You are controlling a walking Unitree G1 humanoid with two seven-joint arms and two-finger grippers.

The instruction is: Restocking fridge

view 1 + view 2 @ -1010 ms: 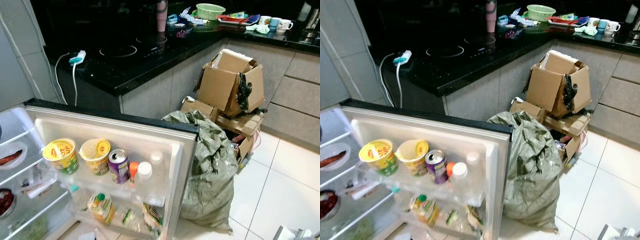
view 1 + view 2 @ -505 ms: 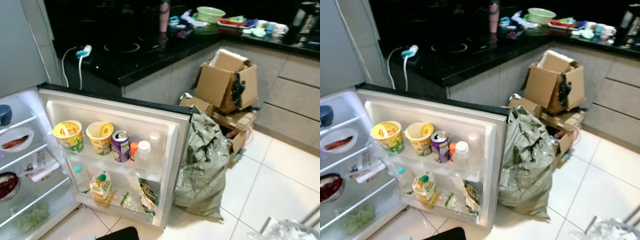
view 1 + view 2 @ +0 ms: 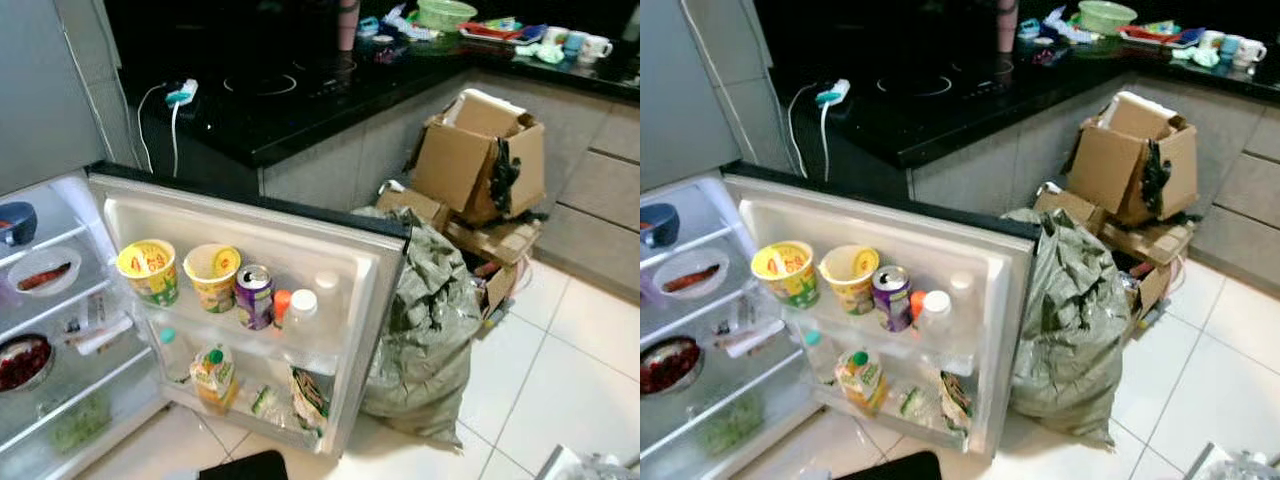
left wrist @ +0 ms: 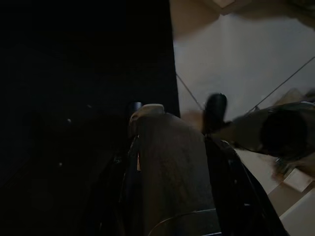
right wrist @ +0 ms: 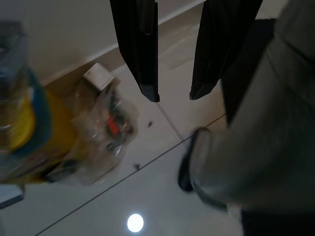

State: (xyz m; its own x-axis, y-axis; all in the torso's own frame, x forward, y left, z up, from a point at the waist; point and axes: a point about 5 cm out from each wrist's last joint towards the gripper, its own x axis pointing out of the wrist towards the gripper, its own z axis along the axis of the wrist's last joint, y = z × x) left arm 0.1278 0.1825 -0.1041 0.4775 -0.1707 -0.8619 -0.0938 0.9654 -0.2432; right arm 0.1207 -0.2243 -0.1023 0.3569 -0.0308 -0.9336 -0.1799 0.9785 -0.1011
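Fridge door point(image 3: 330, 262) swung wide for restocking, cups and purple can point(image 3: 253, 296) lined along its top shelf; right gripper point(image 5: 170, 93) empty, fingers apart over floor; left gripper's state impossible to tell.

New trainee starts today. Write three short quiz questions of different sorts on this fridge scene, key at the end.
1. True or false: the fridge door stands open.
2. On the door's upper shelf, what stands right beside the purple can? A) a noodle cup B) a mug C) a green basket
3. Fill in: the grey-green sack on the floor sits between the fridge door and the stacked ______ boxes.

Key: 1 true; 2 A; 3 cardboard. Points in the key's questions mark the items meant.
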